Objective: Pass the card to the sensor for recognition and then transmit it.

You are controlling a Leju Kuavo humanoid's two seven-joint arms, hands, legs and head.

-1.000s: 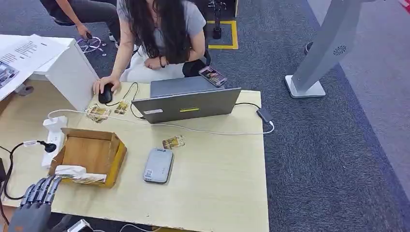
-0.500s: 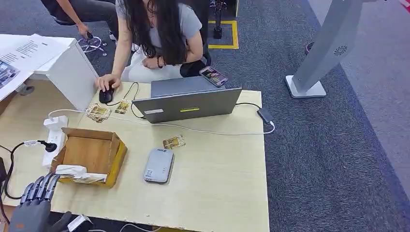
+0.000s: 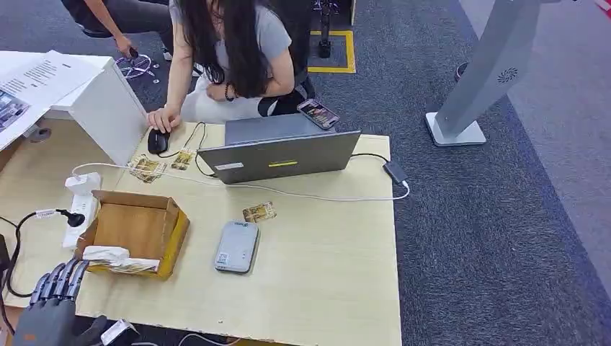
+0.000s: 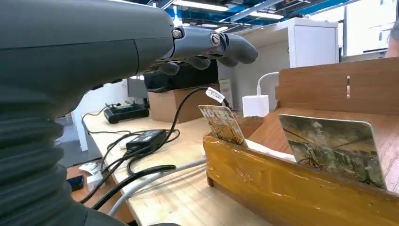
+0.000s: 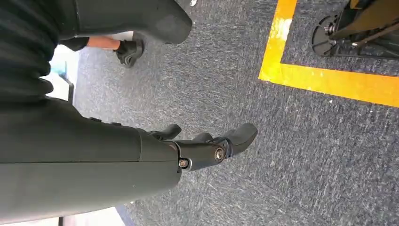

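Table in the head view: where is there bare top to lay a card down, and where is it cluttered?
Bare: the wide stretch of table right of the grey sensor, from the white cable to the near edge. Crowded: the left side, with cardboard box, power strip and left hand.

Two robot hands: left hand, right hand. One laptop, one card reader, one cardboard box, one mouse, one phone, two people.
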